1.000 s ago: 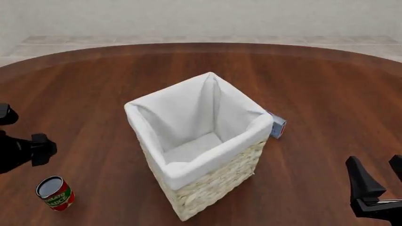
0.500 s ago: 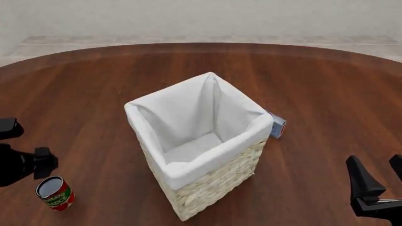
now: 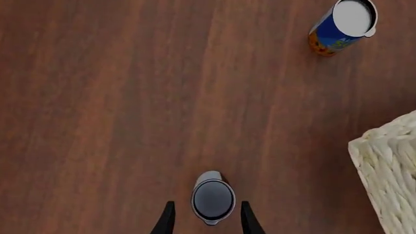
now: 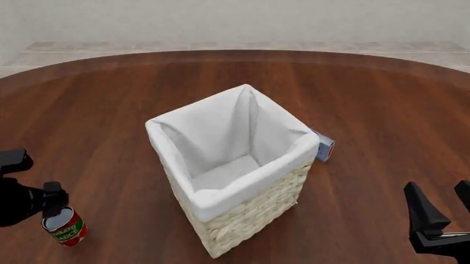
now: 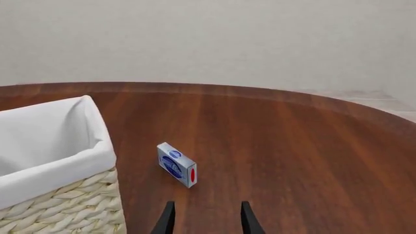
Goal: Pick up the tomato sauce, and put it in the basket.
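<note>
The tomato sauce is a small red-labelled tin with a grey top, standing upright near the table's front left. My left gripper hangs just above it, open. In the left wrist view the tin's top lies between the two fingertips, with a gap on each side. The basket, tall pale wicker with a white cloth lining, stands mid-table to the right of the tin. My right gripper is open and holds nothing at the front right.
A small blue-grey box with a red mark lies against the basket's far right side and also shows in the right wrist view as the box. A blue and orange can stands beyond the tin. The basket's corner shows in the left wrist view.
My left gripper has come toward the front edge and down, from beside the tomato sauce to right over it. The right arm and the other things have not moved.
</note>
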Controlling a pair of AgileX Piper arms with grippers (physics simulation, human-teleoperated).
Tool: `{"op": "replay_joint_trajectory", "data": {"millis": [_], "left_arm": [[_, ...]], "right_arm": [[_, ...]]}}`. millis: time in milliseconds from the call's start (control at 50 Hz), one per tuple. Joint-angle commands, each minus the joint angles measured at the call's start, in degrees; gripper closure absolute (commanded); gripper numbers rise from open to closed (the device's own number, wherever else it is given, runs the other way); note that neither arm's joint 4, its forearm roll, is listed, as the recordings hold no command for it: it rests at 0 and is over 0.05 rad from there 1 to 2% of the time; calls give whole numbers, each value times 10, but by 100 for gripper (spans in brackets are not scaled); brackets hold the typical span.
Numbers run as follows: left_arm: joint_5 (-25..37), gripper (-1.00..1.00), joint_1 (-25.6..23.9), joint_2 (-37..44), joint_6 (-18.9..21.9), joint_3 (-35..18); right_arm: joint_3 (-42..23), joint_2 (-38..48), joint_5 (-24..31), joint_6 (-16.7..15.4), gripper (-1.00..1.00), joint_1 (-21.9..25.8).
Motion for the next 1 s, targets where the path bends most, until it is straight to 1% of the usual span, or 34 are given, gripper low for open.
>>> {"op": "replay_joint_trajectory", "data": {"millis": [20, 220, 400, 560, 680, 1000], "left_arm": [[-30, -100, -5, 10, -9, 25], [-56, -100, -10, 21, -22, 47], [-76, -100, -4, 38, -10, 52], [-99, -100, -2, 47, -6, 71], [-114, -100, -7, 54, -12, 83], [-148, -100, -8, 77, -8, 100]], "right_arm": [[0, 0, 0, -3, -100, 0], [0, 3, -3, -5, -100, 3], [0, 2, -1, -7, -100, 2], [0, 0, 0, -8, -100, 2], [0, 1, 0, -8, -100, 3], [0, 2, -1, -8, -100, 3]]}}
